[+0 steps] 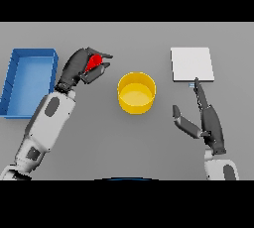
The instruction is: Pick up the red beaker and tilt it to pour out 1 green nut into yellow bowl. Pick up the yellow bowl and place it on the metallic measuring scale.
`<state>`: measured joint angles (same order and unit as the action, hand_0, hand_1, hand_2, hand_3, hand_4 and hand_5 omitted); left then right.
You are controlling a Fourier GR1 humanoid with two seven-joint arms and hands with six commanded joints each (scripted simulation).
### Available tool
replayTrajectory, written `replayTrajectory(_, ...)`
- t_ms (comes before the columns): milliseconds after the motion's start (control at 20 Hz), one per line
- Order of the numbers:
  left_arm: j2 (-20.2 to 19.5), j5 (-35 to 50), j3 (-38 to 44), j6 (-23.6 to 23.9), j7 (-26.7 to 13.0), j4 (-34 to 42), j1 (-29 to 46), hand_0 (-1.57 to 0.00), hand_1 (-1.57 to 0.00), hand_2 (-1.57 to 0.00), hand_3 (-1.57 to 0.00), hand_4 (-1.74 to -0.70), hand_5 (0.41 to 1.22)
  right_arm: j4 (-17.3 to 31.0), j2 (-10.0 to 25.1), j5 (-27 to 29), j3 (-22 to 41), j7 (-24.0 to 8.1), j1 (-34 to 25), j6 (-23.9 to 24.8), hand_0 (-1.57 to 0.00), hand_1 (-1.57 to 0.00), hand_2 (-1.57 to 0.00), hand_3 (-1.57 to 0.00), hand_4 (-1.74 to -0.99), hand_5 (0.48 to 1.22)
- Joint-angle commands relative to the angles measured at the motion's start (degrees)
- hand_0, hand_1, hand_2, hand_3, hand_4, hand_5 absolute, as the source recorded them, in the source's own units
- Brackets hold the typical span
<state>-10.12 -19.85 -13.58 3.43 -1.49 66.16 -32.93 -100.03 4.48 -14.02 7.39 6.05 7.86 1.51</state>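
Bare surface lies between the right robot hand and the yellow bowl to its left. The metallic measuring scale stands just beyond its fingertips. A blue bin blocks the left robot hand on its outer side.

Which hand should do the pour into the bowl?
Left. The left hand already grips the red beaker, just left of the yellow bowl. The right hand is open and empty, near the scale.
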Motion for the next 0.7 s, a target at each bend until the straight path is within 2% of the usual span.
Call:
replayTrajectory(0,0.0,-0.6,-0.7,0.0,-0.6,-0.6,-0.4,-1.56,-1.56,-1.56,-1.56,-1.73,1.113,-0.2,-0.1,0.2,0.3,-0.6,-0.2,-0.4,0.0,0.0,0.0,0.0,-1.243,0.71)
replayTrajectory(200,-3.3,-9.7,-8.6,-1.2,-3.3,-1.9,-5.6,-1.57,-1.57,-1.57,-1.57,-1.74,1.123,0.7,-0.2,0.3,-0.1,-0.9,-1.1,-0.1,0.0,0.0,0.0,0.0,-1.26,0.719)
replayTrajectory(250,-4.6,-12.6,-11.0,-1.8,-3.0,-2.6,-7.3,-1.57,-1.57,-1.57,-1.57,-1.74,1.137,0.2,-0.1,1.0,-0.2,-0.4,-0.8,-0.6,0.0,0.0,0.0,0.0,-1.266,0.72)
replayTrajectory(350,-5.5,-17.2,-15.4,-3.1,-3.9,-4.4,-10.1,-1.57,-1.57,-1.57,-1.57,-1.74,1.152,0.4,-0.3,0.7,-0.3,-1.4,-1.4,-0.4,0.0,0.0,0.0,0.0,-1.267,0.721)
replayTrajectory(550,-7.1,-23.8,-22.1,-6.7,-2.9,-8.4,-16.1,-1.57,-1.57,-1.57,-1.57,-1.74,1.193,0.4,-0.7,0.6,0.1,0.0,-0.9,-0.3,0.0,0.0,0.0,0.0,-1.264,0.717)
replayTrajectory(600,-7.5,-24.9,-23.5,-8.1,-1.9,-9.7,-17.8,-1.57,-1.57,-1.57,-1.57,-1.69,1.198,0.7,-0.7,0.4,0.2,0.8,-0.8,-0.2,0.0,0.0,0.0,0.0,-1.261,0.715)
replayTrajectory(650,-7.4,-26.4,-25.2,-9.1,-1.1,-11.0,-19.5,-1.57,-1.57,-1.57,-1.57,-1.65,1.203,0.3,-1.0,0.4,0.2,0.0,-0.9,0.1,0.0,0.0,0.0,0.0,-1.262,0.705)
